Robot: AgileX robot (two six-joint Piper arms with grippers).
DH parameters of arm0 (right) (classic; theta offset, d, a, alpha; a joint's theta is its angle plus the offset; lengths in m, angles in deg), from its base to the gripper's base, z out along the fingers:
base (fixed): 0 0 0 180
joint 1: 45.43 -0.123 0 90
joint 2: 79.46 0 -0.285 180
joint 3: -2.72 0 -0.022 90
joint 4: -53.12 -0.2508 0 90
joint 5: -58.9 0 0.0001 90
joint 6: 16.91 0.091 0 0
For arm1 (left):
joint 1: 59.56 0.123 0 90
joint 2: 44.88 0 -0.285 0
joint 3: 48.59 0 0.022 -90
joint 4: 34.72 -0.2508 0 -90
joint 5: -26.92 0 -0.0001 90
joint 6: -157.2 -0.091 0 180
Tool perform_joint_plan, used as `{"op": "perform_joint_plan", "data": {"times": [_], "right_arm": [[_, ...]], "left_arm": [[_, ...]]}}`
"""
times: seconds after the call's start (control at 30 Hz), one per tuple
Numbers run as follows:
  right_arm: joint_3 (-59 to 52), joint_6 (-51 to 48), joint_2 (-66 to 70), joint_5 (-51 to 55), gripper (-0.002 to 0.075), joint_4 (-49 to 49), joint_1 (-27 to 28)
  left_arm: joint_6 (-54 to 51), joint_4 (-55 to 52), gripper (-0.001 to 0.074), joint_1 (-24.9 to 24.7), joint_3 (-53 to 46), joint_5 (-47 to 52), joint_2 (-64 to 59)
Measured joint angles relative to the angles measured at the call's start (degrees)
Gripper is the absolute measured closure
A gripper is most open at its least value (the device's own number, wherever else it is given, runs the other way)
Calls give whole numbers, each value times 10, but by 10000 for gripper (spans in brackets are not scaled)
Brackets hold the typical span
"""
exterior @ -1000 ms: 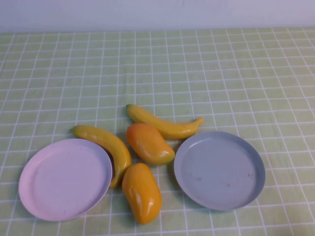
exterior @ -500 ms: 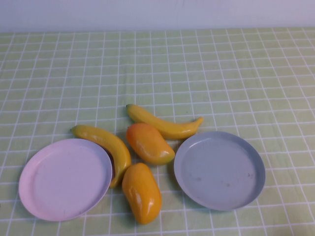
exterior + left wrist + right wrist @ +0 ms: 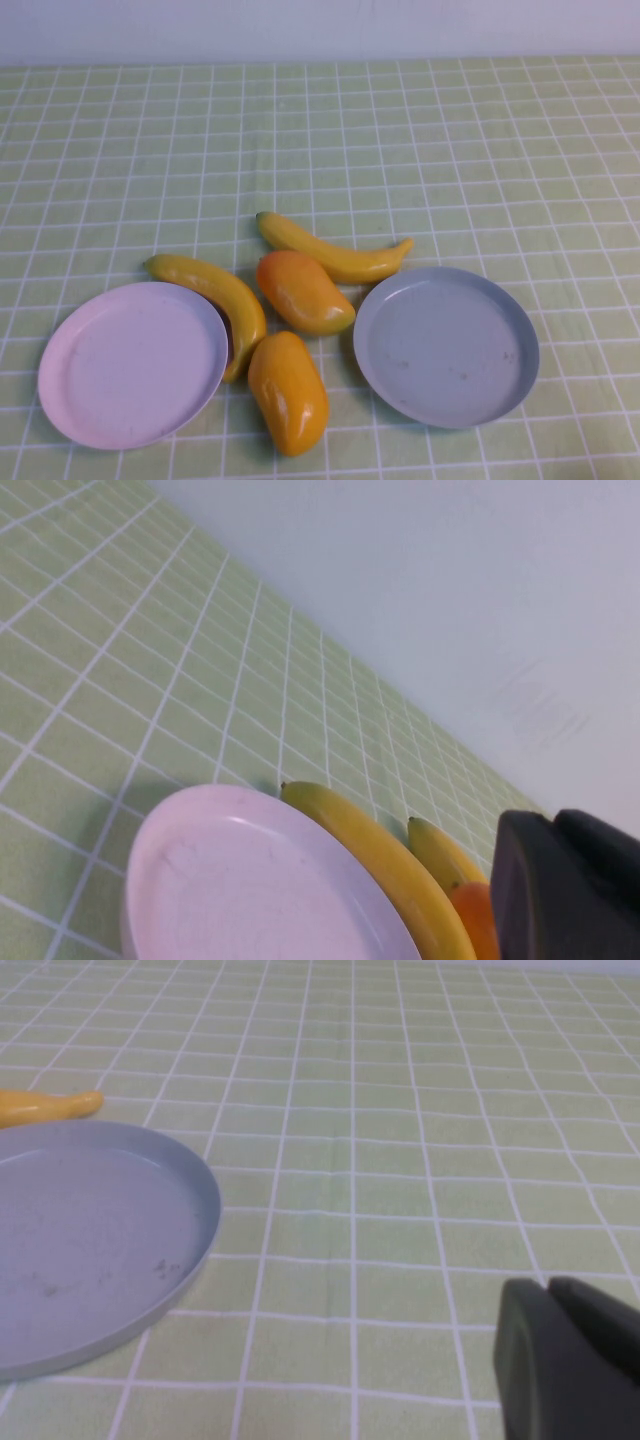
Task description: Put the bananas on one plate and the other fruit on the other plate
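Observation:
In the high view two bananas lie mid-table: one at the back, one curving along the pink plate's rim. Two orange-yellow oval fruits sit between the plates, one behind the other. The grey-blue plate is on the right. Both plates are bare. Neither gripper shows in the high view. My left gripper is shut and empty, raised beside the pink plate, with a banana behind it. My right gripper is shut and empty, beside the grey-blue plate.
A green checked cloth covers the table up to a pale wall at the back. A banana's tip shows beyond the grey-blue plate in the right wrist view.

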State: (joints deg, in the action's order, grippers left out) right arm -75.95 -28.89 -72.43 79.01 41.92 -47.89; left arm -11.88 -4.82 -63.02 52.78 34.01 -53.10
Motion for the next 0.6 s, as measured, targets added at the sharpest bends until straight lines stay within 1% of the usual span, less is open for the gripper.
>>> {"op": "perform_joint_plan", "data": {"times": [0.2,0.33,0.47,0.6], "right_arm": [[0,0,0,0,742,0,0],[0,0,0,0,741,0,0],[0,0,0,0,741,0,0],[0,0,0,0,741,0,0]], "left_arm": [[-5,-17,737,0,0,5,0],[-4,-11,737,0,3,41,-2],[-3,-23,737,0,57,115,-40],[-26,-30,737,0,146,199,-131]]}}
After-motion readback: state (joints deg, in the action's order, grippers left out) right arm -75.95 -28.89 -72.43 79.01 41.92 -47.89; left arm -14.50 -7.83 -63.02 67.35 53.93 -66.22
